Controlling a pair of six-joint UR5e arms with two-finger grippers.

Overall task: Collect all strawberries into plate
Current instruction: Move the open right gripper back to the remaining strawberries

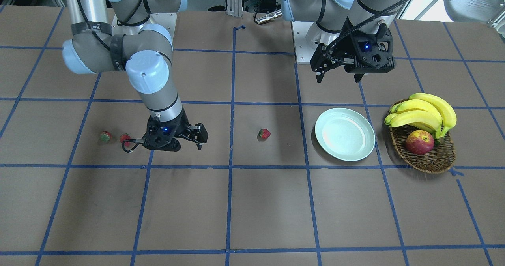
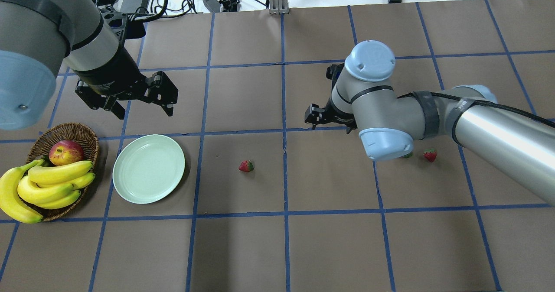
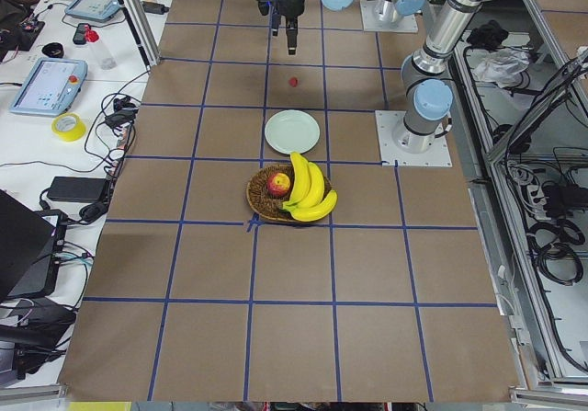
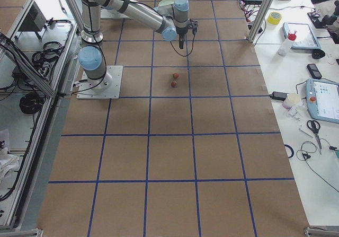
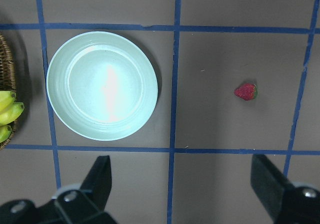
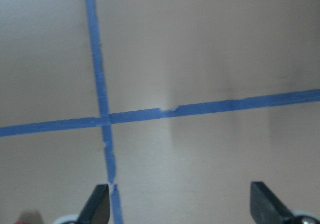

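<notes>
Left pincer (image 5: 185,181) spread wide, empty, hovering near plate (image 5: 102,86); right pincer (image 6: 182,204) likewise, pointing down.

Plate (image 2: 148,169) between basket (image 2: 89,137) and strawberry (image 2: 246,166)

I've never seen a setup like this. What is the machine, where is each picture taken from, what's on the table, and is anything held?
These are two robot arms at a taped brown table, each ending in a two-finger gripper. Four pictures come from fixed cameras: one facing the robot, one over its shoulders, one at each table end. The last two come from cameras on the wrists, looking down past the fingers. On the table lie three strawberries: one alone in the middle, two close together near the right arm. A pale green plate sits empty beside a wicker basket holding bananas and an apple. The left gripper hovers open near the plate; the right gripper is open above the table near the pair. Neither holds anything.
</notes>
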